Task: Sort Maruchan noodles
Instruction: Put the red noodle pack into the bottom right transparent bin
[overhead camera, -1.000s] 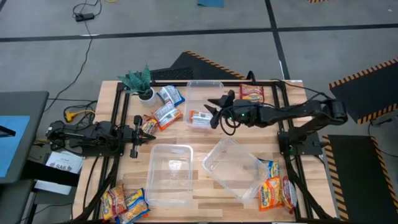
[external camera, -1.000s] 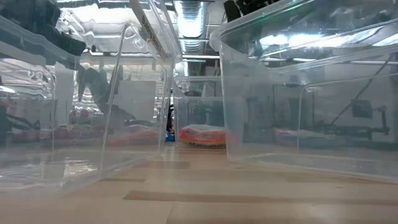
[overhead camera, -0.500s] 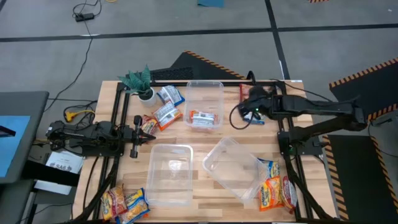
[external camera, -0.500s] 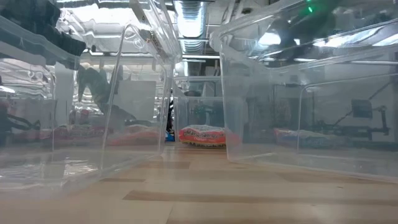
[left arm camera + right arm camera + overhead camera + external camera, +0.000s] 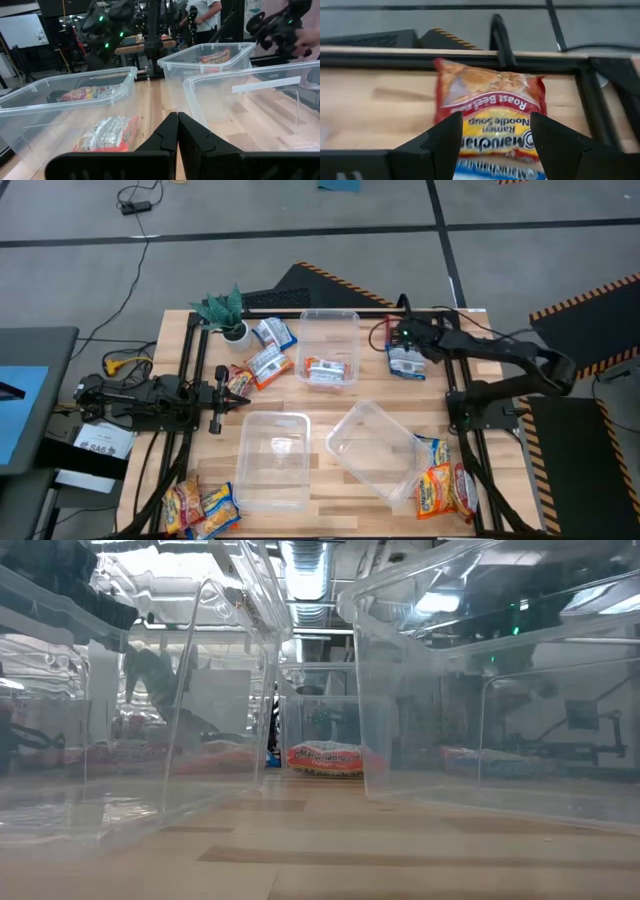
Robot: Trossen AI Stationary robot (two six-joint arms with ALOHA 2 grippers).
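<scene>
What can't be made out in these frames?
- Red packet, right wrist view: its near end lies behind the right gripper fingers; in the high view the arm covers it.
- Blue packet, high view: label too small to read.
- Low view: bin walls blur the packets behind them; both grippers show only blurred.
- Left gripper: shut, empty.

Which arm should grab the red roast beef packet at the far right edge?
Right. Its pincer is open directly over the red packet; the left pincer sits shut at the table's left edge.
</scene>
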